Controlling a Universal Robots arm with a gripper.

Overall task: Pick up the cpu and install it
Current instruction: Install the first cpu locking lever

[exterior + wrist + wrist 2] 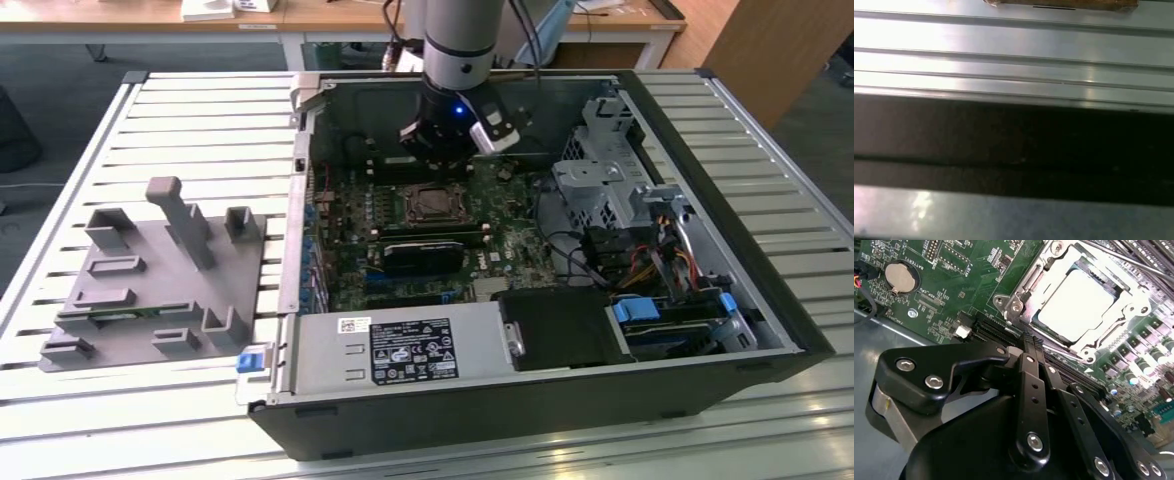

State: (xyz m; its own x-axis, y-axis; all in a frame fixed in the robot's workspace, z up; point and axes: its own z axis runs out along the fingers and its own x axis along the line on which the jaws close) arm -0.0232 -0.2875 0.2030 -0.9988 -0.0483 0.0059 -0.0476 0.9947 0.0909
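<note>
Even daylight; glare whitens cpu [1079,302]; first wrist view blurred.

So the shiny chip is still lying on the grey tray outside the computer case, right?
Not quite. The second wrist view shows the cpu sitting in its socket on the motherboard, inside the case, beside the claw.

A workshop: slatted metal bench [120,130], opened computer case [747,330], wooden desks [334,15].
</note>
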